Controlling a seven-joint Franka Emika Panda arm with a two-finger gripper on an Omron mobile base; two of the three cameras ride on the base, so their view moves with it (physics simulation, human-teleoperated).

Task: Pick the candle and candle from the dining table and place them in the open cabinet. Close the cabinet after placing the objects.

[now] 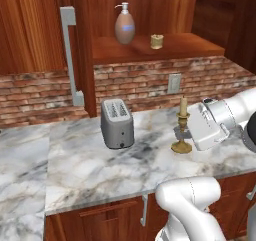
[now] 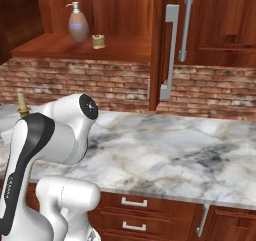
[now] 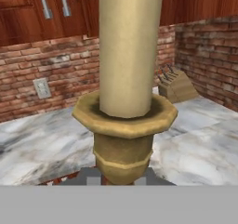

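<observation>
My gripper (image 1: 186, 127) is closed down tight on the brass candlestick (image 1: 182, 125), pinching its stem low down, just under the flared collar that carries the pale candle stub. In the hand view the candlestick (image 3: 124, 121) stands right in front of me, upright, its cream column running out of the top of the picture and its golden collar and neck sitting at the point where my fingers meet; the fingertips themselves are mostly hidden behind the stem. From the left base view the round base of the candlestick sits at or just above the marble counter (image 1: 90, 170), and I cannot tell whether it is resting on the stone or barely off it. A grey toaster (image 1: 117, 123) stands on the same counter well to the left of the candlestick. Higher up, on the wooden shelf of the open cabinet (image 1: 165, 47), the short tan candle (image 1: 157, 41) sits beside a brown soap dispenser (image 1: 124, 25) with a white pump. The cabinet door (image 1: 82, 50) with its long silver handle (image 1: 70, 55) stands swung out to the left of that shelf. In the hand view a wooden knife block (image 3: 176, 84) rests on the counter against the brick wall (image 3: 51, 74), behind and to the right of the candlestick.
</observation>
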